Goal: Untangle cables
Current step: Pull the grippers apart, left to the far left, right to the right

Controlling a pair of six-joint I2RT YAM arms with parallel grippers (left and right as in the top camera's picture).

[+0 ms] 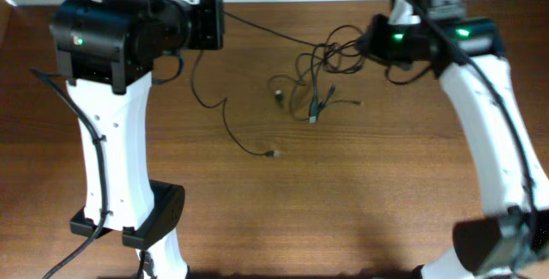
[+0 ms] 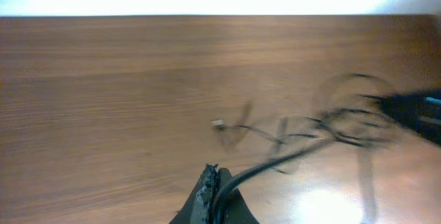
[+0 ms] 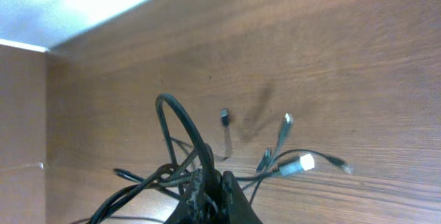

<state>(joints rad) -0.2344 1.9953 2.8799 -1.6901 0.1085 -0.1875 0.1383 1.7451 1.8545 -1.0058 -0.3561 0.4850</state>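
The cables [image 1: 324, 66] are thin black cords with small silver plugs, bunched in a loose tangle at the far middle of the table. One cord stretches taut from the tangle to my left gripper [image 1: 221, 17], which is shut on it; in the left wrist view the cord [image 2: 275, 160] runs out of the closed jaws [image 2: 219, 182]. My right gripper [image 1: 367, 43] is shut on the tangle's right side; its wrist view shows loops [image 3: 180, 124] held in the jaws [image 3: 215, 182], with plugs [image 3: 298, 163] hanging below. A loose cord end [image 1: 273, 153] hangs from my left gripper.
The wooden table [image 1: 343, 202] fills the view. The left arm base [image 1: 137, 219] stands at the front left and the right arm base [image 1: 493, 245] at the front right. A thicker black cable [image 1: 69, 257] trails off the left base.
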